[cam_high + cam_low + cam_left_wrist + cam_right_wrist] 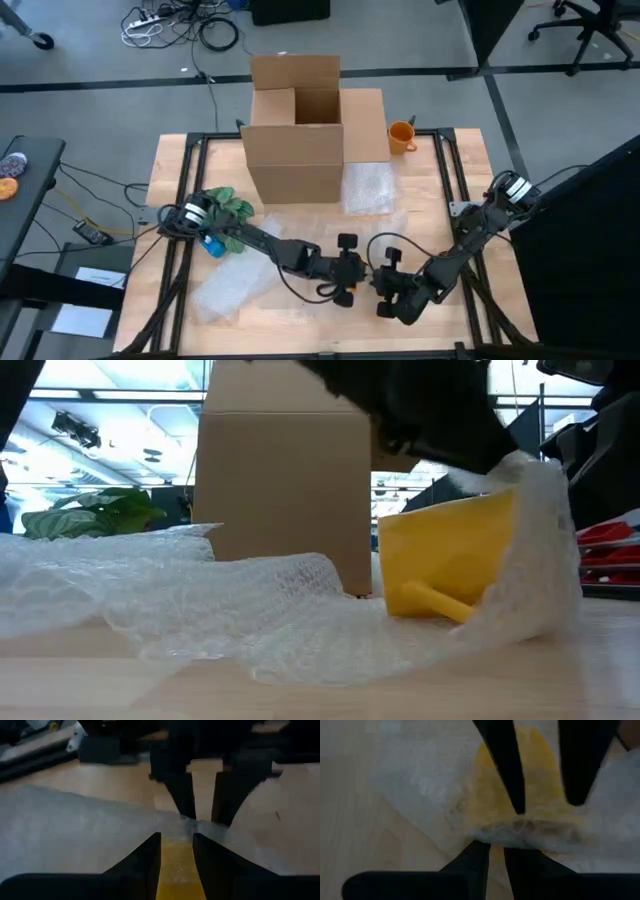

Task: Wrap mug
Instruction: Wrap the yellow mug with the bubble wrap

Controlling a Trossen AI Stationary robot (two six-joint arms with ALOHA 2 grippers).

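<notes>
A yellow mug [450,555] lies on its side near the table's front edge, its handle [437,598] down on the bubble wrap [250,605]. The wrap spreads out to one side of the mug and climbs over its other side [540,550]. Both grippers meet over the mug, and in the high view they hide it. My left gripper [352,272] comes from the left with yellow showing between its fingers. My right gripper [385,283] comes from the right, shut on the wrap's raised part. My left gripper has the yellow mug [176,870] below its two fingers, which reach in low from the table's left. Which part of the mug this is cannot be told. Bubble wrap [100,820] lies across just past the fingertips. My right gripper pinches the raised fold of bubble wrap [520,831] that lies over the mug, reaching in low from the table's right. One layer or several, I cannot tell. The wrap bends up over the mug's side, and its rest lies on the table.
A cardboard box [295,130] with open flaps stands at the far centre, an orange mug [400,135] to its right and another bubble wrap sheet [370,188] in front. A green plant [225,205] and a blue thing [212,245] sit left, by the left arm.
</notes>
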